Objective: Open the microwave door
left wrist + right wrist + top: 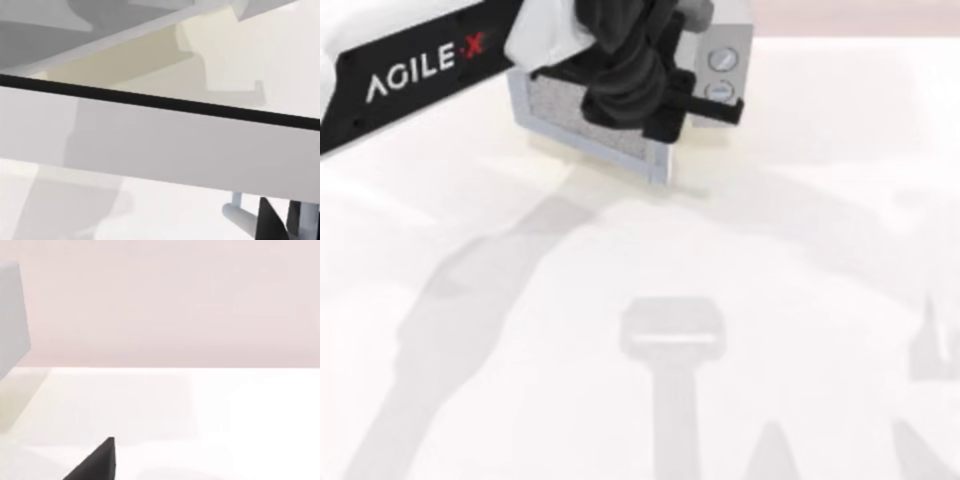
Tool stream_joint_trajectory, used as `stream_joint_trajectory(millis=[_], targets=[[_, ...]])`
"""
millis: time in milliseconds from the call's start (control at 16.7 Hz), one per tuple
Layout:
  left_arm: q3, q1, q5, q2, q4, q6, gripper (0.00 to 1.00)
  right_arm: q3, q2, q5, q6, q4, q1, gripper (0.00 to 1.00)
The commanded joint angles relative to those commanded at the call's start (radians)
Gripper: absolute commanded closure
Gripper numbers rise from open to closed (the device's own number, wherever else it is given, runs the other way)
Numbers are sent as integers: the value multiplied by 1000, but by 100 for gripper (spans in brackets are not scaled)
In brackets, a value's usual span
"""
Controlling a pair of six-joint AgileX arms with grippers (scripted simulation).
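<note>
The microwave (725,75) stands at the table's far edge, left of centre, largely covered by my left arm; its two round knobs show. The microwave door (560,105), with its speckled mesh window, stands at an angle to the front, its handle end swung out from the body. In the left wrist view the door (175,145) is a wide grey band with the pale yellow cavity (125,55) behind it. My left gripper (695,110) (282,225) is shut around the door's bar handle (240,217). Of my right gripper (100,462) only a dark corner shows; it is outside the top view.
The white table (770,300) stretches in front of the microwave, crossed by grey arm shadows. A grey corner of the microwave (12,315) appears in the right wrist view, before a pink back wall (175,300).
</note>
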Motion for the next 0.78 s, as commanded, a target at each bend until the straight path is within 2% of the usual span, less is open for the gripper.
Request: stream_joint_trajectory(millis=[360,780], targets=[[-103,29,51,-76,43,103,100,0,0,0,0,0,0,0],[-107,30,53,-78,44,107,100,0,0,0,0,0,0,0]])
